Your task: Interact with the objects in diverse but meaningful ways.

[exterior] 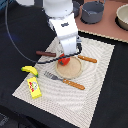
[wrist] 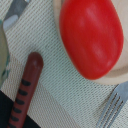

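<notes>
A red round fruit [exterior: 64, 61] lies on the round tan plate [exterior: 72, 70], near its rim. My gripper [exterior: 65, 56] hangs right over it, and the fruit fills much of the wrist view [wrist: 92, 37]. A grey part that may be a finger [wrist: 14, 14] shows at that view's edge; the jaws' spacing is unclear. The brown sausage [exterior: 46, 53] [wrist: 25, 90] lies on the mat beside the plate. A yellow banana [exterior: 29, 70] and a yellow box with red marks [exterior: 34, 88] sit towards the exterior view's left.
A wooden-handled fork [exterior: 65, 80] [wrist: 112, 105] lies in front of the plate and a knife [exterior: 87, 59] behind it, all on a pale placemat [exterior: 95, 95]. A grey pot [exterior: 92, 12] and a bowl [exterior: 122, 17] stand at the back right.
</notes>
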